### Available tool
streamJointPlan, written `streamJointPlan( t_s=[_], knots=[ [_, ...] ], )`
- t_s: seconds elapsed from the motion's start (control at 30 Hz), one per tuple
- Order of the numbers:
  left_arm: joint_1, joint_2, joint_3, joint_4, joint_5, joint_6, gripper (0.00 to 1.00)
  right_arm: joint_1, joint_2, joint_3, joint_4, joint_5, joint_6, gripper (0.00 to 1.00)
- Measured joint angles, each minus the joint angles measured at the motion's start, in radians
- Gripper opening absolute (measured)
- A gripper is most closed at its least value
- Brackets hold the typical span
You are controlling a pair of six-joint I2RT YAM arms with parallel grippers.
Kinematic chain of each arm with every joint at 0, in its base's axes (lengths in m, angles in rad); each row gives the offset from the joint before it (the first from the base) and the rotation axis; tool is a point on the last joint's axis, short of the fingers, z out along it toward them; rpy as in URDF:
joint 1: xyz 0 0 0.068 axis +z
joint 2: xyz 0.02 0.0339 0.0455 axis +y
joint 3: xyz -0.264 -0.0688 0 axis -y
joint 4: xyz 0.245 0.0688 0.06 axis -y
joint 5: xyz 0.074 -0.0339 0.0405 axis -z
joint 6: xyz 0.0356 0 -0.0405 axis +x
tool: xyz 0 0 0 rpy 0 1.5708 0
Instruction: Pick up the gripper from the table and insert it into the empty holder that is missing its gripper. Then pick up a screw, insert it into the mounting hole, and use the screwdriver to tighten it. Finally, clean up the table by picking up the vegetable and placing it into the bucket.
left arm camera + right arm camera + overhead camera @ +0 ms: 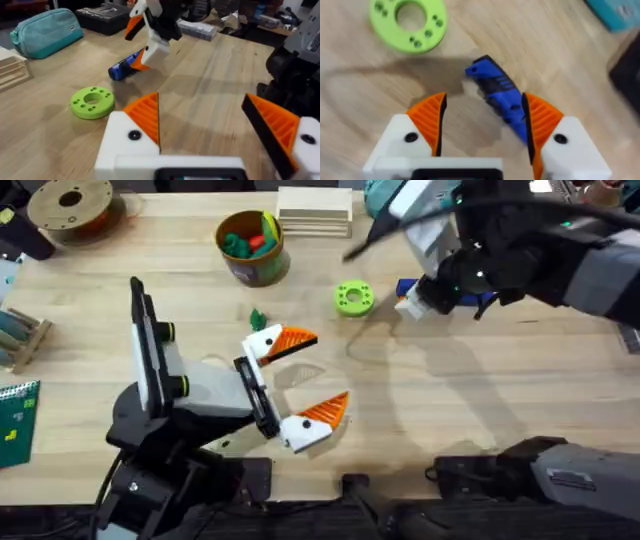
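Blue screwdriver (500, 97): lies flat on the table (520, 400), aslant between the orange pads of my open right gripper (482, 122), one end near the bright green disc (408, 22). Bucket (250, 248): olive-sided, upright at the far edge, toys inside. Dark green vegetable (257, 319): on the table, near the bucket.

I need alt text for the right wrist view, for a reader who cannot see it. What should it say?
The right gripper, open, hangs over a blue screwdriver lying on the wooden table, its orange ribbed fingers on either side of the tool. A bright green disc with small holes lies on the table beyond.
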Motion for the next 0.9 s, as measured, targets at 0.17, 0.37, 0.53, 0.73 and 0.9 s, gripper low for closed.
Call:
streamJointPlan(
  t_s=[0.17,0.37,0.53,0.73,0.9],
  knots=[
    [0.0,0.0,-0.003,0.054,-0.049,-0.005,0.985,0.0,-0.036,0.004,-0.039,-0.024,0.282,0.801],
    [0.0,0.002,0.068,-0.037,-0.223,-0.121,0.985,0.0,-0.064,0.004,-0.075,-0.121,0.454,0.8],
    [0.0,0.114,0.314,-0.359,-0.397,-0.163,0.986,0.0,-0.077,0.005,-0.075,-0.191,0.508,0.803],
    [0.0,0.441,0.598,-0.65,-0.602,-0.176,0.986,0.0,-0.077,0.006,-0.076,-0.217,0.565,0.804],
    [0.0,0.705,0.711,-0.666,-0.663,-0.168,0.986,0.0,-0.077,0.006,-0.086,-0.224,0.587,0.803]
  ],
)
